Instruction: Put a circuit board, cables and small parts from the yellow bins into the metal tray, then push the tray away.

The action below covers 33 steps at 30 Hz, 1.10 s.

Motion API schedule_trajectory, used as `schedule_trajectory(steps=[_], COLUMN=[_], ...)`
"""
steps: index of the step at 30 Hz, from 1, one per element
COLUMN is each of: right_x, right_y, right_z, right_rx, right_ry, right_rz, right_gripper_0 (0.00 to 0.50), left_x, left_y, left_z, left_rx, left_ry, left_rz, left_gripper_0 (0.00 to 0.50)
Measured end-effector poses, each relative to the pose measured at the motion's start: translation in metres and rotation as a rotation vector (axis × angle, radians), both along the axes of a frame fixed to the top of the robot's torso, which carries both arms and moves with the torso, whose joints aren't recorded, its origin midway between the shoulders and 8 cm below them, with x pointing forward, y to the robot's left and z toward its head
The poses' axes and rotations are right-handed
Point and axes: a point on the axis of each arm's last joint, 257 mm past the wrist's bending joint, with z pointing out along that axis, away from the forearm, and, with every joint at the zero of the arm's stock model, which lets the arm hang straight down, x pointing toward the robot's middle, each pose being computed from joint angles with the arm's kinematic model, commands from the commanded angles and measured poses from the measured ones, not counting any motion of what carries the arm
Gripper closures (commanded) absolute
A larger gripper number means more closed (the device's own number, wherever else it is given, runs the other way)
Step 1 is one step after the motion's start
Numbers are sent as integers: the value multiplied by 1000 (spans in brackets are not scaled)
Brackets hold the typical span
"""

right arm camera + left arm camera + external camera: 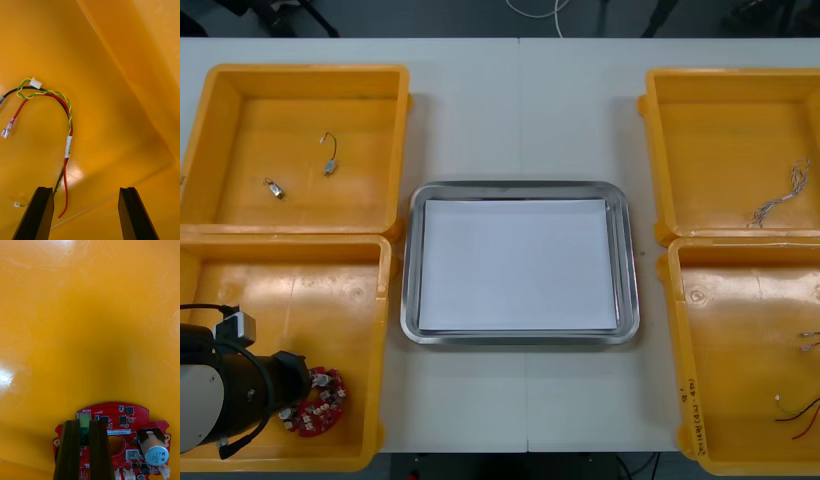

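A light desk (520, 110) spans the front view, a faint seam (519, 120) running from its far edge toward the near one. Beyond the far edge lies dark floor (430, 15), where a thin white cord (532, 10) loops; dark shapes (295, 15) at the far left are too cropped to tell

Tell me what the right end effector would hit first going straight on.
Probably the bare floor of the yellow bin, though depth is unclear; the red and yellow cable lies off-centre, beside one finger of the open right end effector.

Glossy plastic yellow bins (300, 110), shiny metal tray (520, 188)
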Motion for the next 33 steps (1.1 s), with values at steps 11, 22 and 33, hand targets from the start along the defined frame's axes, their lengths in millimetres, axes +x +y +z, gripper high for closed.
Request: schedule_trajectory(steps=[11,22,33], right_x=[14,28,35], right_y=[-1,3,0], right_z=[4,-4,-12], right_rx=[-10,3,5], right_ry=[-21,-25,-38], right_rz=[4,8,-4], right_gripper_0=[0,0,0], left_x=[-23,-7,17], left_y=[4,21,30], left_z=[3,32,71], left_rx=[0,26,45], left_ry=[106,113,84], left_rz=[-6,-14,-42], left_gripper_0=[500,500,500])
